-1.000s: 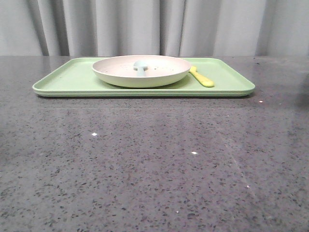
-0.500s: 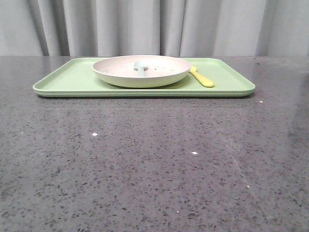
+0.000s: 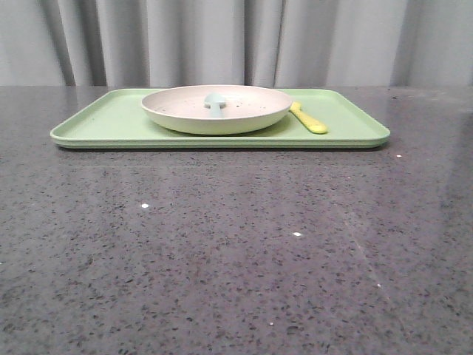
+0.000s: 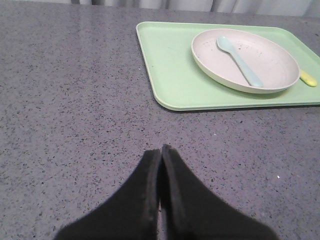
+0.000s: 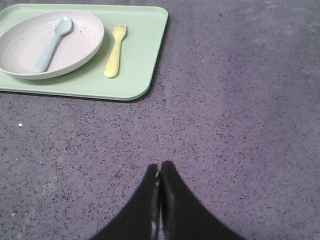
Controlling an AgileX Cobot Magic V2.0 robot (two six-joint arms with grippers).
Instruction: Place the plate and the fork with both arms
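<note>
1. Front view: the plate [image 3: 216,109] sits on the green tray [image 3: 103,122], a pale blue spoon [image 3: 214,104] in it, exactly as a second ago.
2. The fork [image 3: 309,118] lies on the tray just beside the plate, unmoved.
3. My left pincer [image 4: 160,152] is clenched and empty over the bare tabletop [image 4: 75,115].
4. My right pincer [image 5: 159,167] is clenched too, well apart from the tray.

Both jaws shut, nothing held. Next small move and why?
Probably keep the right gripper shut and away from the tray: the fork already lies in place on the tray beside the plate. The left gripper is also shut and empty, off the tray.
</note>
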